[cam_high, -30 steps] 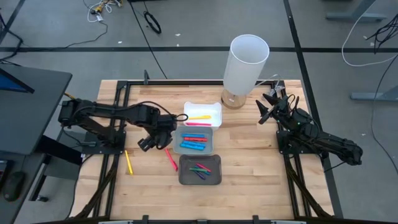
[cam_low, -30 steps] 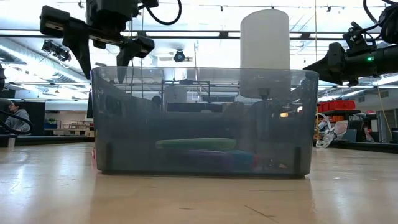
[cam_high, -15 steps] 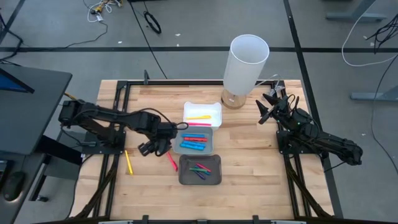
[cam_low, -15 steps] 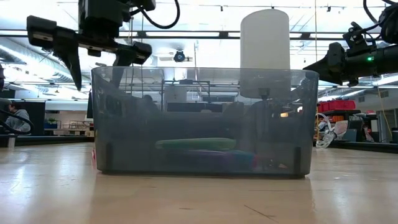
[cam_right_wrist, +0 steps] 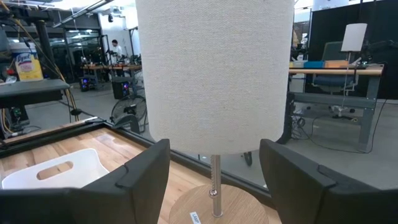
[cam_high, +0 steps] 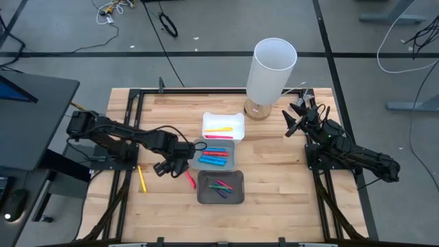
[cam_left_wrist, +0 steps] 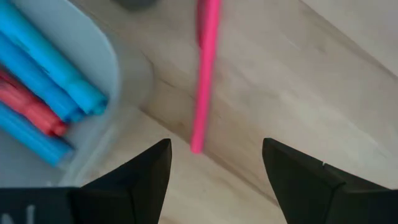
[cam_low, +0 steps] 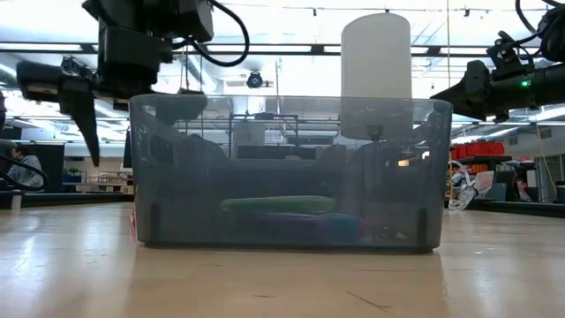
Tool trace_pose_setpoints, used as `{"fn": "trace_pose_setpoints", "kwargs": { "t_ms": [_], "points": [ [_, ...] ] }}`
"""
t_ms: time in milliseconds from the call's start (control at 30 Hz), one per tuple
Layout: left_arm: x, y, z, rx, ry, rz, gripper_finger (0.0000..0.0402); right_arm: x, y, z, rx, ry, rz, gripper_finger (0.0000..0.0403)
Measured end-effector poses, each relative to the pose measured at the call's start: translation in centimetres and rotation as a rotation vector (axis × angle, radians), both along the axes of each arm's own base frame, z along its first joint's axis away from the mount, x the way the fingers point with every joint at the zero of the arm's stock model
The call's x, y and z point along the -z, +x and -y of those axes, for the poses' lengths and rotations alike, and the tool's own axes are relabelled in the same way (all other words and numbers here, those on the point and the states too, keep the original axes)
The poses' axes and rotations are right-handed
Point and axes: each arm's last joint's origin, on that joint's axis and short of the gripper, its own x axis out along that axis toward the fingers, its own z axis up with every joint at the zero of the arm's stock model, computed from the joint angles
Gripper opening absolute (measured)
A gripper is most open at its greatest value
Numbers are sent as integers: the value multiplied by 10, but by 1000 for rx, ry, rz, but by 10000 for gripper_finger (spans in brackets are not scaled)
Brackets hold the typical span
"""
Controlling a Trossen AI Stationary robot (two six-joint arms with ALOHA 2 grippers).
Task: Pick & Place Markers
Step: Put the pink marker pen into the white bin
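Wooden bench (cam_high: pixel 274 171) seen from above: the left pincer (cam_high: pixel 171 165), fingers apart and empty, hangs over the upper end of a pink marker (cam_high: pixel 188 178) that lies loose on the boards, its long axis running diagonally from far-left to near-right. Just right of it sit a white tray (cam_high: pixel 236 120) with a yellow marker (cam_high: pixel 219 129), a grey tray (cam_high: pixel 233 159) of blue and red markers, and a dark tray (cam_high: pixel 203 193) of mixed ones. A yellow marker (cam_high: pixel 143 180) lies apart to the left. The right pincer (cam_high: pixel 296 118) waits, fingers apart, near a lamp (cam_high: pixel 271 72).

At bench level, the dark tray (cam_low: pixel 291 172) fills the foreground, the left pincer (cam_low: pixel 132 102) above its left end.

From the left wrist, the pink marker (cam_left_wrist: pixel 204 74) lies straight ahead between the spread fingers (cam_left_wrist: pixel 143 180), beside the grey tray (cam_left_wrist: pixel 118 87).

From the right wrist, the lamp (cam_right_wrist: pixel 214 74) stands ahead.
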Motion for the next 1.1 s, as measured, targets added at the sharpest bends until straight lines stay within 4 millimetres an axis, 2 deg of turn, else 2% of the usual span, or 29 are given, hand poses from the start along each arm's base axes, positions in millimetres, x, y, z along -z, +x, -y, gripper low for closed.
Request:
{"fn": "trace_pose_setpoints", "kwargs": {
  "t_ms": [400,767,1100],
  "points": [
    [23,-2,1,1,-64,62,256,0,0,0,0,0,-1,251],
    [49,7,3,8,-85,-13,256,0,0,0,0,0,0,251],
    [52,9,5,21,-143,-21,256,0,0,0,0,0,0,251]
  ]
}}
